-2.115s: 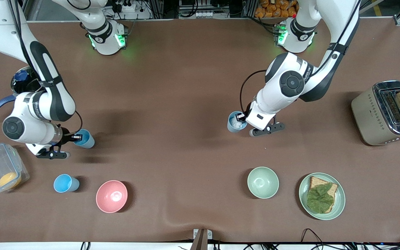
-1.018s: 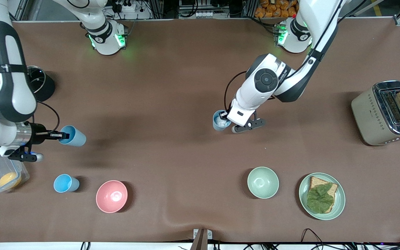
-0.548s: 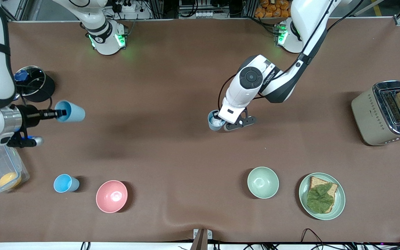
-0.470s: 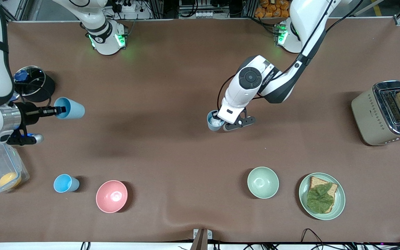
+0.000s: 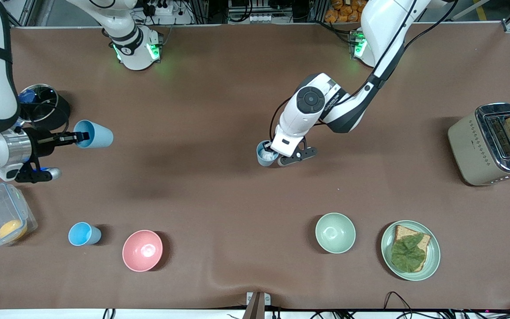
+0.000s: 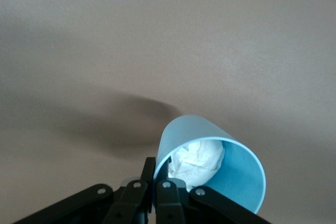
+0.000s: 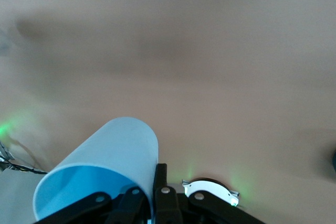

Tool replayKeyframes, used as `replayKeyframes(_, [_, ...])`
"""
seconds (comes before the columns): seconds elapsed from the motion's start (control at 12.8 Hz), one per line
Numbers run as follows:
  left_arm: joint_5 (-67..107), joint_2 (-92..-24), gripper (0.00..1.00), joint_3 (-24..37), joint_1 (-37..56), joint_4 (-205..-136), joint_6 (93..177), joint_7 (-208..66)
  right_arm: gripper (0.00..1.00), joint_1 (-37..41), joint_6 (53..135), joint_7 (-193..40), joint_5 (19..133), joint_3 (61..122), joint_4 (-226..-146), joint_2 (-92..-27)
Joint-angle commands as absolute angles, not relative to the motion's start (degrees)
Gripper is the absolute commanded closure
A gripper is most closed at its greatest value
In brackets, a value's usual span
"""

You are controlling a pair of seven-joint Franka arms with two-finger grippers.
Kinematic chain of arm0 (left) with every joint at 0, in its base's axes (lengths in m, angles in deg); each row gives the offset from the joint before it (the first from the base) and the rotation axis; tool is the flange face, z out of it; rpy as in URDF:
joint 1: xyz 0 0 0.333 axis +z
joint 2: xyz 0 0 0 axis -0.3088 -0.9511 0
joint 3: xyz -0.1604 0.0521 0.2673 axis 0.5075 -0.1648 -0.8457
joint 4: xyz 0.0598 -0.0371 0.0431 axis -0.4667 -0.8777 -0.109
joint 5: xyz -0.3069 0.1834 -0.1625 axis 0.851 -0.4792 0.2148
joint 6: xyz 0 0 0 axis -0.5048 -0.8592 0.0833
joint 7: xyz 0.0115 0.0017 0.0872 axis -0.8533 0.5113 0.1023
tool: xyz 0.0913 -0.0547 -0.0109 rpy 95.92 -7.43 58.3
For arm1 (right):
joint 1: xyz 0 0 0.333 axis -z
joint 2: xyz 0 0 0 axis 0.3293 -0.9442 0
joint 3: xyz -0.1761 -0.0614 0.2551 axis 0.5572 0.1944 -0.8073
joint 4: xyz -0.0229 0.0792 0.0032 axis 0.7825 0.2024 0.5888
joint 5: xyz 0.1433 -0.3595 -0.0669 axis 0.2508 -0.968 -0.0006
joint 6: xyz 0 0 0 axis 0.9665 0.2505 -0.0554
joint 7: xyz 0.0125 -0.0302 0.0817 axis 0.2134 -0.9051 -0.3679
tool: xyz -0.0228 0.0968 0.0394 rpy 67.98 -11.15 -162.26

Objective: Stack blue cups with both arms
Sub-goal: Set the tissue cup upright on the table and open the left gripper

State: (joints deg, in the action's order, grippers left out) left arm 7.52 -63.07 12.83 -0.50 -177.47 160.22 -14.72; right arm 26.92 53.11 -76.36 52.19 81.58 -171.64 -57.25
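Observation:
My right gripper [image 5: 80,138] is shut on the rim of a bright sky-blue cup [image 5: 94,134] and holds it tipped on its side in the air, over the right arm's end of the table. The right wrist view shows this cup [image 7: 100,171] empty, its wall pinched between the jaws. My left gripper [image 5: 273,153] is shut on the rim of a duller grey-blue cup [image 5: 264,157], upright over the middle of the table. The left wrist view shows crumpled white paper [image 6: 197,161] inside that cup [image 6: 236,182]. A third blue cup [image 5: 84,234] stands beside the pink bowl [image 5: 142,250].
A black pot with a glass lid [image 5: 42,106] and a clear plastic box [image 5: 0,219] are at the right arm's end. A pale green bowl [image 5: 335,232], a plate with bread and lettuce [image 5: 432,252] and a toaster [image 5: 472,146] are toward the left arm's end.
My left gripper has carried the grey-blue cup toward the right arm's end. My right gripper has lifted the sky-blue cup, tipped it sideways and brought it toward the table edge where the arms are mounted.

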Motion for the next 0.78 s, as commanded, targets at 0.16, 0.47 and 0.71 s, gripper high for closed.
replayKeyframes(0.16, [5.9,-65.4,1.00,12.3,-2.1,-176.6,162.0,-12.6,1.00,24.7,52.8,-79.3,53.7,82.1,-171.4,-56.8])
replayKeyframes(0.47, [5.3,-67.2,0.91,12.0,-3.0,-175.8,162.9,-11.9,1.00,23.3,52.4,-81.2,53.7,81.9,-171.4,-55.0])
replayKeyframes(0.71, [3.7,-67.7,0.09,12.0,-3.0,-175.4,162.9,-7.9,1.00,22.7,52.1,-81.4,55.4,82.0,-168.9,-52.7])
